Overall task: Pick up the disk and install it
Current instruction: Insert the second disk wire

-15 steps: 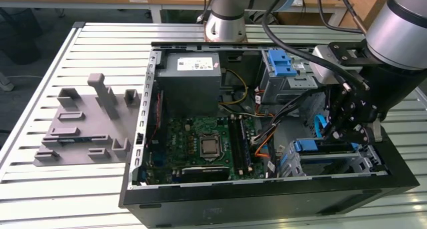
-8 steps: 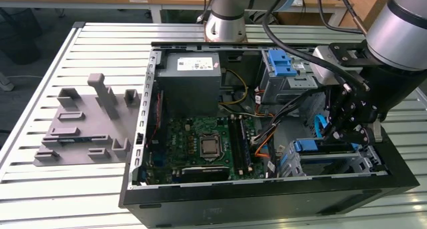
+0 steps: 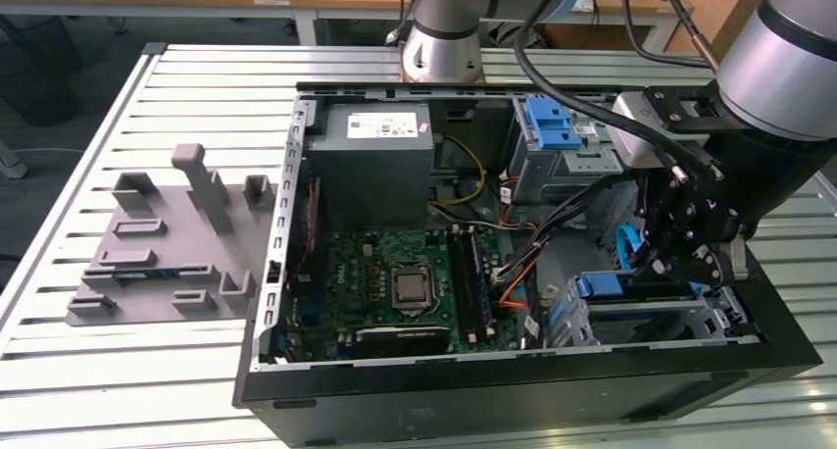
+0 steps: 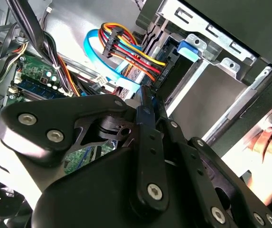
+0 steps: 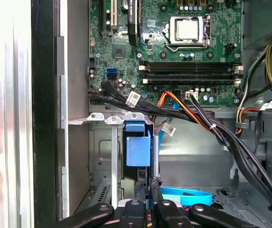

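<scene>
- One gripper sits low inside the open computer case, its fingers pressed together.
- The disk stands in the drive cage just beyond.

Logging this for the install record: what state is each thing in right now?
Computer case: lying on its side, side panel off, inside exposed.
Disk: standing in the metal drive cage, blue frame end showing.
Hand: shut, inside the case, right by the disk.
Processor: bare, no cooler on it.
Grey holder: flat on the table beside the case.
</scene>
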You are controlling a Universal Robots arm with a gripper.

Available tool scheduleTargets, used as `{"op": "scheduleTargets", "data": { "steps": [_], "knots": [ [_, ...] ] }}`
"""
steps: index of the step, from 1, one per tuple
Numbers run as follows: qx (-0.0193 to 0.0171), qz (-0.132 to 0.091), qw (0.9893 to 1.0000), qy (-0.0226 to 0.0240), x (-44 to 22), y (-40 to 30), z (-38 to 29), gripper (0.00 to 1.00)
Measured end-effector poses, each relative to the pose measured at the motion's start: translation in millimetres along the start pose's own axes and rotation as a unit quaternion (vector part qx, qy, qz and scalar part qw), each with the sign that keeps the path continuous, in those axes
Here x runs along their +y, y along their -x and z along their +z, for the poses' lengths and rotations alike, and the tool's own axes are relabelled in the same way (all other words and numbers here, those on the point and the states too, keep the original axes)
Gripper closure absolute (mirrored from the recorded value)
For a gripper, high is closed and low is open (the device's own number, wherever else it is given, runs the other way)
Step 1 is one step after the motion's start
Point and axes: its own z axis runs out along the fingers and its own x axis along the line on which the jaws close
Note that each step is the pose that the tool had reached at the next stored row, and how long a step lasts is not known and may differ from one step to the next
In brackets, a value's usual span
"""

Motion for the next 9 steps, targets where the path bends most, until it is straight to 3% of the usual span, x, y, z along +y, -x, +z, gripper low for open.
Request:
{"op": "scheduleTargets", "data": {
  "steps": [9],
  "knots": [
    [-0.0001, 0.000, 1.0000, 0.0000, 0.0, -0.4, 1.4, 0.84]
  ]
}}
